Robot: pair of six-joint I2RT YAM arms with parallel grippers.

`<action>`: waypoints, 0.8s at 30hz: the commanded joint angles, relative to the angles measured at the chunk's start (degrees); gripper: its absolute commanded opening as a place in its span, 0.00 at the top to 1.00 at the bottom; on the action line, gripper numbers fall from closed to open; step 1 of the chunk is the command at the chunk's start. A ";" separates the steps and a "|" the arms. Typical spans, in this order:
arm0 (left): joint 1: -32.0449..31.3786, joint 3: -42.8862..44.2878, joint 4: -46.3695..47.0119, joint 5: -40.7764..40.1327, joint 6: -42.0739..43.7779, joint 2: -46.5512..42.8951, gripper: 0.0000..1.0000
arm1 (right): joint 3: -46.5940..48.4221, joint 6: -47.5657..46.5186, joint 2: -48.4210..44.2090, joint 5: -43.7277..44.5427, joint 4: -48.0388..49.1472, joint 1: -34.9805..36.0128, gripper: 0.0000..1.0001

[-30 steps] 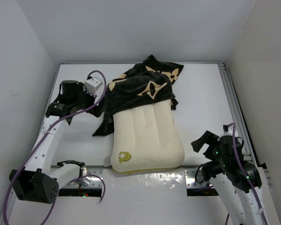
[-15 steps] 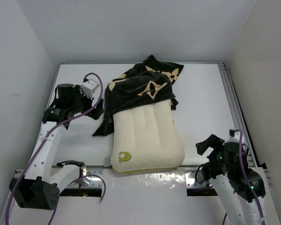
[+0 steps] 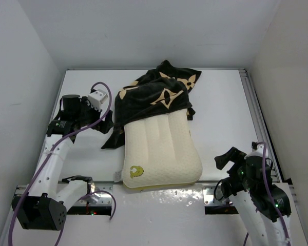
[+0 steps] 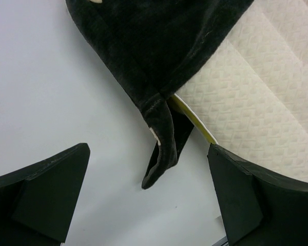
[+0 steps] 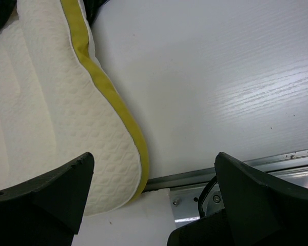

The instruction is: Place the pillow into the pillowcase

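Observation:
The cream pillow point(image 3: 161, 154) lies in the middle of the table, its gold emblem near the front left corner. Its far end is inside the black flowered pillowcase point(image 3: 154, 95), which is bunched toward the back. My left gripper point(image 3: 104, 122) is open beside the case's left edge. In the left wrist view a loose corner of the pillowcase point(image 4: 164, 51) hangs down between the spread jaws of the left gripper point(image 4: 148, 171), touching neither, with the pillow point(image 4: 256, 102) to its right. My right gripper point(image 3: 227, 159) is open, right of the pillow's front corner. The right wrist view shows the pillow point(image 5: 51, 113), its yellow band beside the right gripper point(image 5: 154, 160).
White walls enclose the table point(image 3: 220, 102) on the left, back and right. A metal rail point(image 5: 236, 169) runs along the near edge by the arm bases. Another rail point(image 3: 256, 113) borders the table's right side.
My left arm has drawn slightly back toward the near edge. The right arm pulled back toward the near right early on and has since held still. Both grippers stayed open.

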 commanded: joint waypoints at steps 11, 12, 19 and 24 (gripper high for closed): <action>3.96 -2.40 1.94 3.83 -0.95 -3.56 0.00 | 0.23 -0.36 -0.65 -1.43 -4.50 -0.13 0.01; 3.96 -2.58 1.76 4.01 -0.77 -3.99 0.00 | 0.22 -0.27 -0.74 -1.51 -4.50 -0.04 0.01; 4.66 -3.64 0.53 3.66 0.02 -5.58 0.00 | 0.14 -0.53 -1.62 -1.60 -4.33 -0.21 0.01; 4.75 -3.99 0.01 3.57 0.19 -6.11 0.00 | 0.14 -0.89 -1.36 -1.87 -4.15 -0.13 0.01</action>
